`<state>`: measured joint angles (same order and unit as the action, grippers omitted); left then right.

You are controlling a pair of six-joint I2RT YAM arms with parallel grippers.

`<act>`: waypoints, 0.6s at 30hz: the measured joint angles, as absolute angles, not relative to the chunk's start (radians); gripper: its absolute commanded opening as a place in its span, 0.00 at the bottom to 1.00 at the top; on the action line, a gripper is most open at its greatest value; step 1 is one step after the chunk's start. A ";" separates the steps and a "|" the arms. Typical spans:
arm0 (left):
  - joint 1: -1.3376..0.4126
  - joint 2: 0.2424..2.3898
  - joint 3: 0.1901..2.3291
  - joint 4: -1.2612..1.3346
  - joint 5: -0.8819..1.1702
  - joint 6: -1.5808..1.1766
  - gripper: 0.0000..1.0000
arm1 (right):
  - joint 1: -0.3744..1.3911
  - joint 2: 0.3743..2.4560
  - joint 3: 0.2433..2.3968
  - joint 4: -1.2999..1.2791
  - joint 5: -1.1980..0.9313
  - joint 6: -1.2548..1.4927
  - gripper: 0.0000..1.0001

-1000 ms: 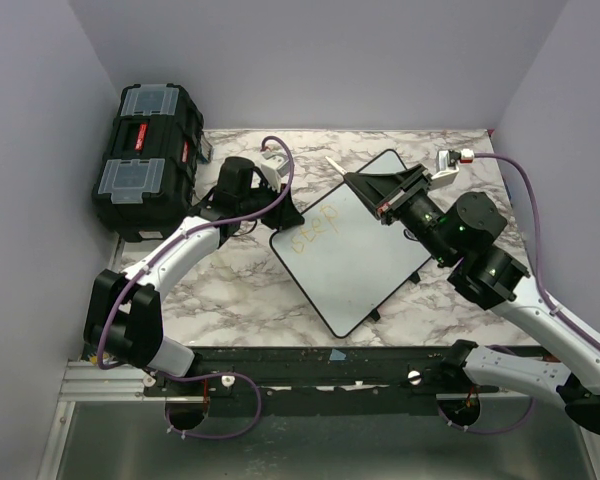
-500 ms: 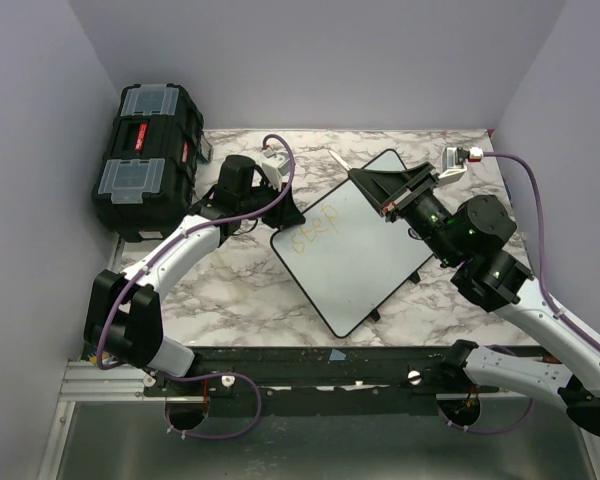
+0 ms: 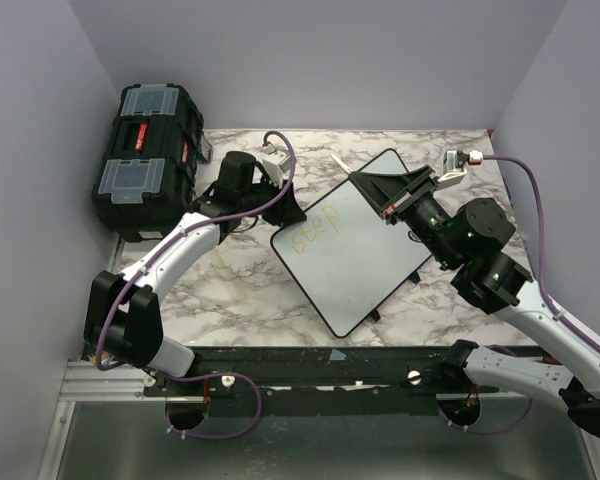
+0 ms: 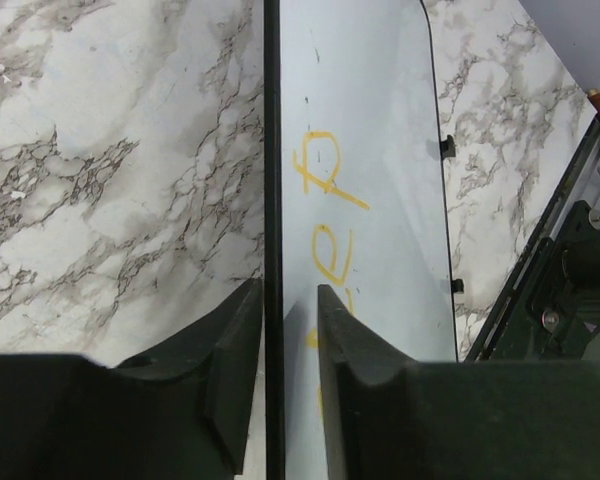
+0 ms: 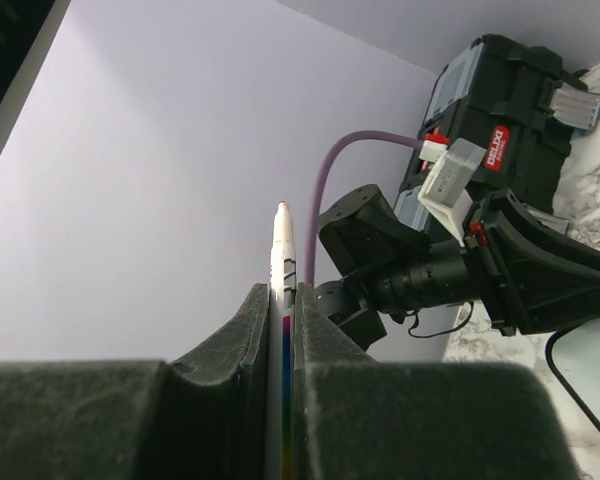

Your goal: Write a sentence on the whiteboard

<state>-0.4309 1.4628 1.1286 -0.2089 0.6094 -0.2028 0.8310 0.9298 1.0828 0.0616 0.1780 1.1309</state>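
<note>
Plainly the whiteboard (image 3: 355,270), lying askew on the marble table (image 3: 230,290), could skid or pivot under writing pressure, because the left arm, stretched in above the black rim, doesn't hold it, the left gripper (image 4: 288,292) slightly open over that edge. Right arm reaches over the far corner, the right gripper (image 5: 282,292) clamped on a marker (image 5: 281,235), tip raised clear; a slip would skew the faint orange word (image 4: 325,200) just beyond the left gripper

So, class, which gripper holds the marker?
The right gripper: the marker is pinched in its jaws, tip pointing away. The left gripper instead hovers above the rim of the whiteboard.
</note>
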 measured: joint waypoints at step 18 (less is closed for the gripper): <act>-0.366 1.460 1.187 -0.227 0.612 -0.184 0.58 | 0.831 0.853 1.019 -0.157 0.369 0.971 0.01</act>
<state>-0.3664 1.4601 1.1873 -0.2268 0.6125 -0.1837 0.8310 0.8528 1.0191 -0.1566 0.3691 0.9707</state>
